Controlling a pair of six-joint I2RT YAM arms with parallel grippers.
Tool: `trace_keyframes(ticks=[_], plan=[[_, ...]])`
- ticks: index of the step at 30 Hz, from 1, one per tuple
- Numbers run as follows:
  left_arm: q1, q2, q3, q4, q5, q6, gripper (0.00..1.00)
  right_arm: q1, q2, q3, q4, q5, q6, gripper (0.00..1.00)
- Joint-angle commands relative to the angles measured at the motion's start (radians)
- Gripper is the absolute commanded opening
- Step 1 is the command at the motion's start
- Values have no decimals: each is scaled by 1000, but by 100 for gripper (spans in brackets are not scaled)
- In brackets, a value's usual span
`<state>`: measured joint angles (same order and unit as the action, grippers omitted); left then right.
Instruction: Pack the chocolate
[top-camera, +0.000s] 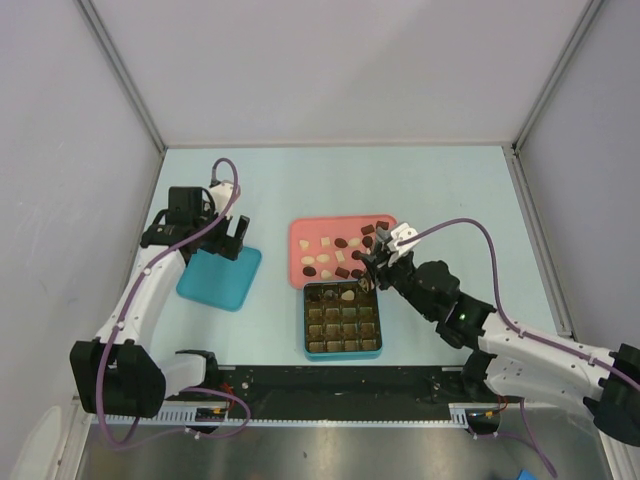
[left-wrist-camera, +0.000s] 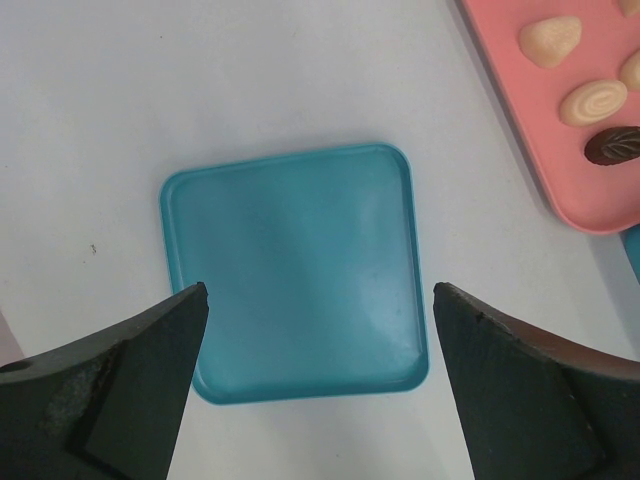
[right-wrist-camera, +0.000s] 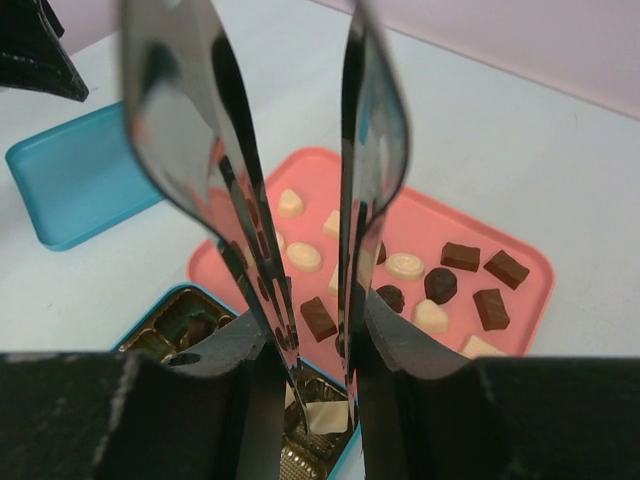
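Note:
My right gripper is shut on metal tongs. The tong tips pinch a square cream-white chocolate at the far right corner of the teal box with gold-brown compartments, low over a compartment. Three chocolates lie in the box's far row, a cream one and two dark ones. Several dark and cream chocolates lie on the pink tray. My left gripper is open and empty above the teal lid.
The teal lid lies flat left of the pink tray. The pink tray's corner with five chocolates shows at the top right of the left wrist view. Grey walls enclose the table at the left, back and right.

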<state>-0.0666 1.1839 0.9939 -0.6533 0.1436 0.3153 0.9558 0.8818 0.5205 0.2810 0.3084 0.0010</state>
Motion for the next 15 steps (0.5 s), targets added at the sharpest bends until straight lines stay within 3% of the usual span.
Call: trace_keyframes(ticks=[1,11,15], plan=[[5,-27,6,14,16,-8,100,12,19,3,58,18,21,31],[5,-26,-1,17,16,-2,100,20,49,3,86,32,13,43],[5,-24,0,18,14,-1,100,20,52,3,109,35,2,44]])
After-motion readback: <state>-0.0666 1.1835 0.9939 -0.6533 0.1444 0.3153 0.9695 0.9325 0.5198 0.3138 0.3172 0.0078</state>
